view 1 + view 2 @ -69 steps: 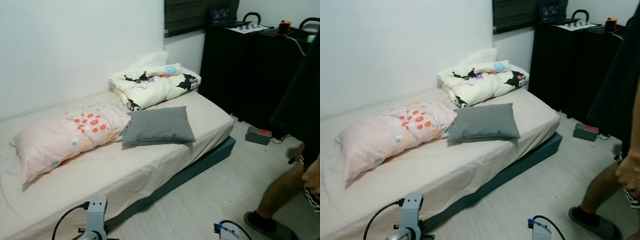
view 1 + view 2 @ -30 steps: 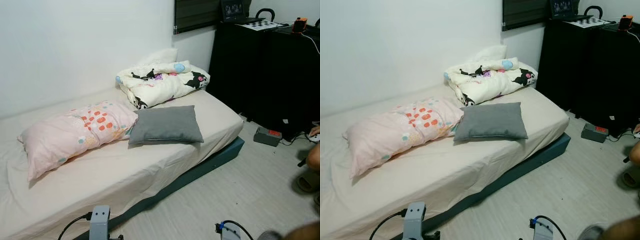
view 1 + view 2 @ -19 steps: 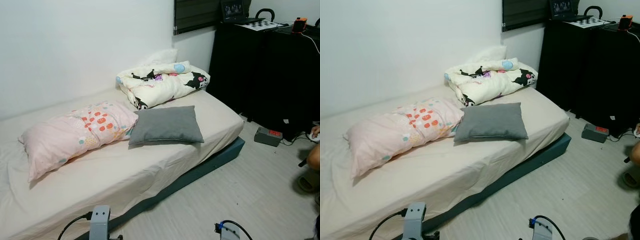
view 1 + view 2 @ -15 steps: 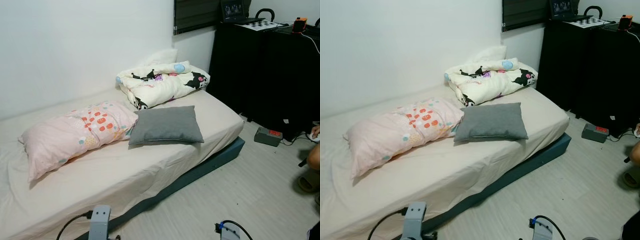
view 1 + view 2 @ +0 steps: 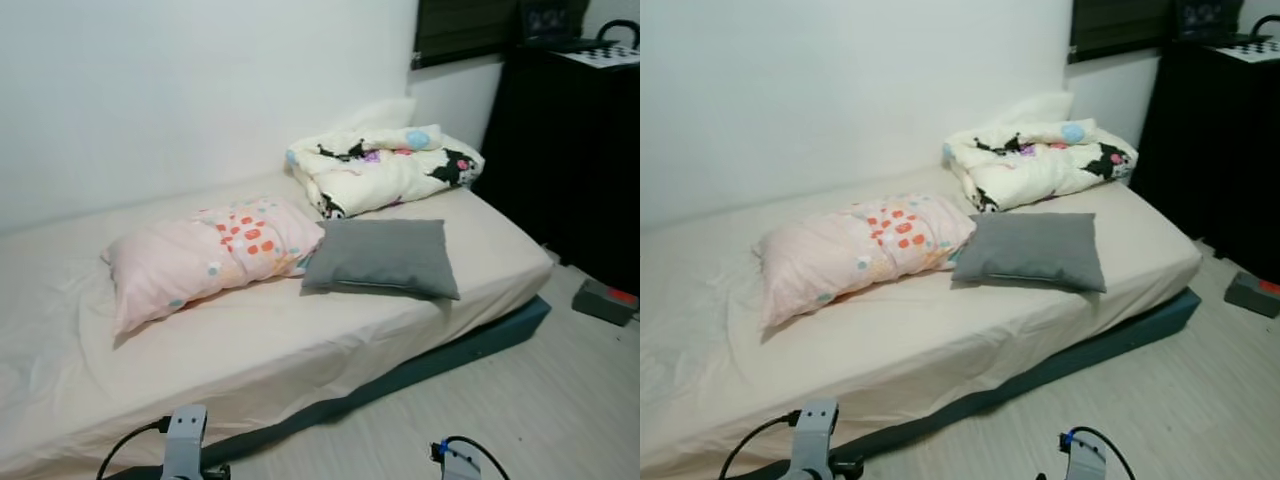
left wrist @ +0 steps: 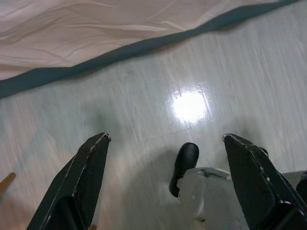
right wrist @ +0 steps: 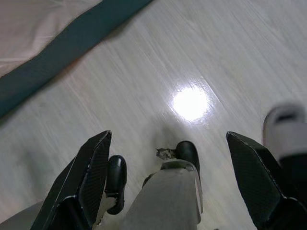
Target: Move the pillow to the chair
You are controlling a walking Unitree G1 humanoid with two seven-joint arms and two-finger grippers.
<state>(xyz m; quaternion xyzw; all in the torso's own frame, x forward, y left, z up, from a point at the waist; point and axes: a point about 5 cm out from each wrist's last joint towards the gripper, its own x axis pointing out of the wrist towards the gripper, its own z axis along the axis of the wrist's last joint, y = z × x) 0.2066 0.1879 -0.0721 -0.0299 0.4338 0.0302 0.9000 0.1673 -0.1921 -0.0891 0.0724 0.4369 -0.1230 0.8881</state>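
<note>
camera: turned left | person: gone from view | bedding: unmoved

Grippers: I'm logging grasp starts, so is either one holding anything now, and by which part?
Nothing is held. The left gripper and right gripper both hang open over the pale wood floor; the flat grey pillow lies untouched on the bed.

Both arms hang low over pale floor (image 5: 520,420), the left gripper (image 6: 165,143) and right gripper (image 7: 168,143) spread wide with bare boards between their fingers. Ahead and above them the mattress edge (image 5: 380,375) bars the way. Beyond it, open sheet (image 5: 250,350) lies before the grey pillow (image 5: 382,257), hemmed by the pink pillow (image 5: 210,260) and folded duvet (image 5: 385,170).
</note>
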